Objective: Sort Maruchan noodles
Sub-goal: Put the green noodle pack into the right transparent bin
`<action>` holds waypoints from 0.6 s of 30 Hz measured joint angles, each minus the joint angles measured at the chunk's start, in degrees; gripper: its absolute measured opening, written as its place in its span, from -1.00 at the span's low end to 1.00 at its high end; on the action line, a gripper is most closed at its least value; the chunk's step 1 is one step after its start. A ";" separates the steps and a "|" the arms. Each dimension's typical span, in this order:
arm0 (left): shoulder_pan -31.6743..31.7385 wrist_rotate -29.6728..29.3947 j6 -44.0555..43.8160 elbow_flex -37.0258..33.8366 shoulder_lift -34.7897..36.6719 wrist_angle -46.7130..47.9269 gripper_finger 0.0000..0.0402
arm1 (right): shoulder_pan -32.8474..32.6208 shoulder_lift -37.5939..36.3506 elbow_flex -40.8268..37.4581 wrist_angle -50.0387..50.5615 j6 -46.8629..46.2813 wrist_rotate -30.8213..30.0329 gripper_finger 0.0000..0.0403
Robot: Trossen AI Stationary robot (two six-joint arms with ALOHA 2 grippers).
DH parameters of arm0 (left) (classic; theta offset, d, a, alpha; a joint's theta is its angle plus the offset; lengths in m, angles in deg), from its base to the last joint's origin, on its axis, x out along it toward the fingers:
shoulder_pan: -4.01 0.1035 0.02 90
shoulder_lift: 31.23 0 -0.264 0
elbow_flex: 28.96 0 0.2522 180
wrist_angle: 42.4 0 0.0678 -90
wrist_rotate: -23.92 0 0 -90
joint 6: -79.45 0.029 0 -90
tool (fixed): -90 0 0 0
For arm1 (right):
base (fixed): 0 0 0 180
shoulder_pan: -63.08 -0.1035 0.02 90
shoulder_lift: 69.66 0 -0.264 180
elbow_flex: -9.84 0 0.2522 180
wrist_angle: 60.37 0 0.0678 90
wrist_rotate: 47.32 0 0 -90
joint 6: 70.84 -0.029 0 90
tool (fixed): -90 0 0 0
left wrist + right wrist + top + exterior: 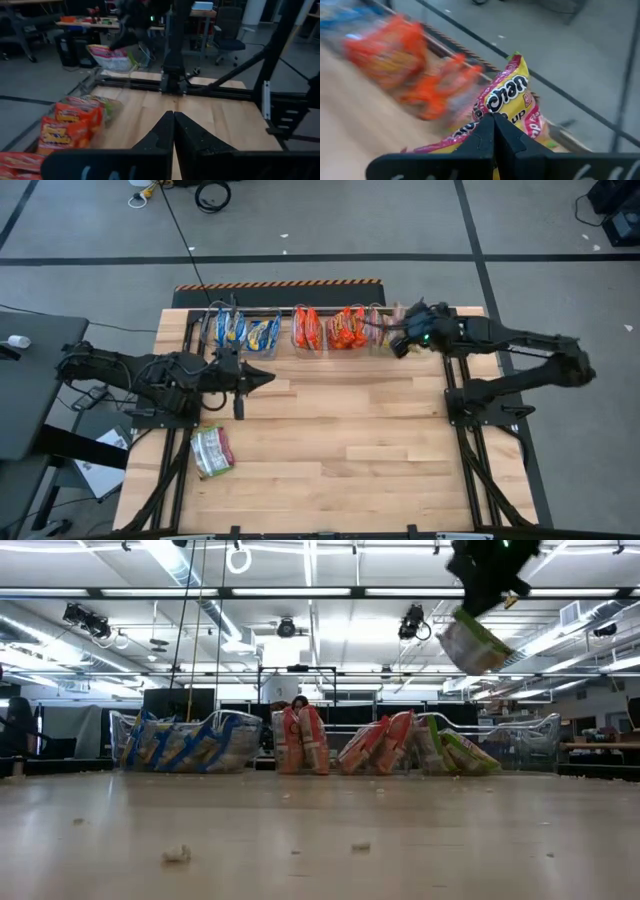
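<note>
Spanning the scene: the wooden table (340, 440) carried a row of clear bins (300, 330) along its far edge, with both arms reaching over it.
Left arm: it was held high over the table's left side, and the left gripper (262, 378) pointed toward the middle with its jaws pressed together on nothing, as the left wrist view showed.
Right arm: it reached to the far right end of the bin row; the right gripper (398, 340) hung above the table there, its jaws clamped on a yellow-pink packet (512, 102).
Held packet: in the low view it hung tilted, well above the bins.
Blue-yellow packets (240, 332): they stood in the leftmost bin.
Orange-red packets (330, 328): they stood in the middle bins, leaning on each other.
Yellow-green packets (450, 752): they leaned in the bin at the right end, just below the held one.
Loose packet (212, 451): it lay flat on the table's left side, well apart from the bins, near the left arm's base.
</note>
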 joint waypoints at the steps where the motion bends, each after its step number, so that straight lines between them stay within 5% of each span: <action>1: 0.41 0.00 0.28 0.00 0.00 -0.30 -0.92 | 2.11 -1.90 -2.53 -1.16 1.92 0.04 -0.99; 13: 6.57 -0.03 5.53 0.00 -0.02 -3.77 -0.92 | 24.92 -7.48 -25.53 -29.31 24.39 15.86 -0.98; 18: 10.68 -0.15 5.63 0.07 -1.15 -10.20 -0.92 | 30.69 -7.44 -29.77 -35.19 30.80 16.97 -0.97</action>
